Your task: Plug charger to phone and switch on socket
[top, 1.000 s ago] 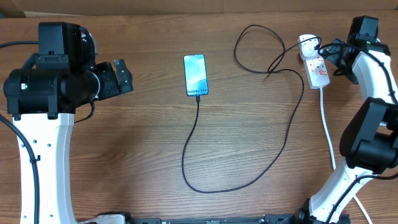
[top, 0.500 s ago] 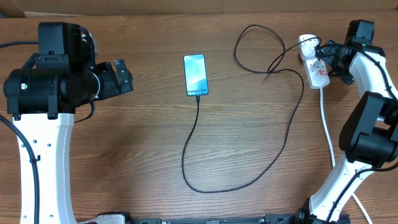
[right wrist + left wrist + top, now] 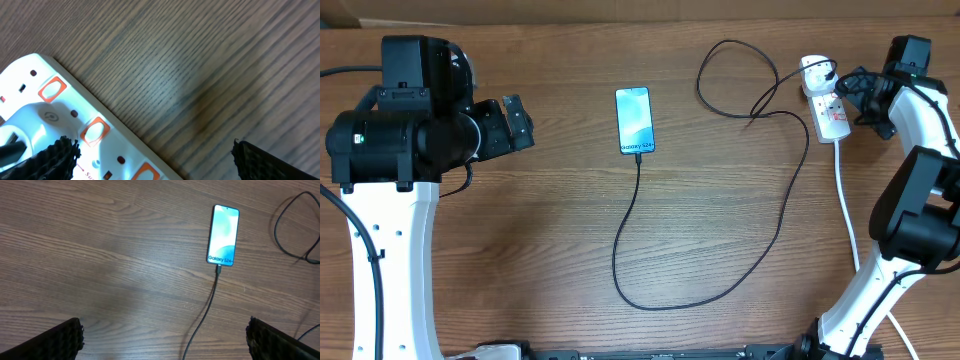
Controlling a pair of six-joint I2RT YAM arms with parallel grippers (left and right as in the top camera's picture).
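Charger cable (image 3: pixel 614 265) looped across the near tabletop (image 3: pixel 500 270), and its plug tip (image 3: pixel 218 268) appeared seated in the bottom end of the phone (image 3: pixel 634 120), which lay face up with a lit screen farther back, so the plugging step looked done. Left claw (image 3: pixel 518 122) hung released and empty, well to the phone's left. Farthest back on the right, the right claw (image 3: pixel 853 90), jaws spread and grasping nothing, hovered just over the socket (image 3: pixel 830 108), whose orange-red switches (image 3: pixel 94 131) showed no readable position; switching on was judged the step left.
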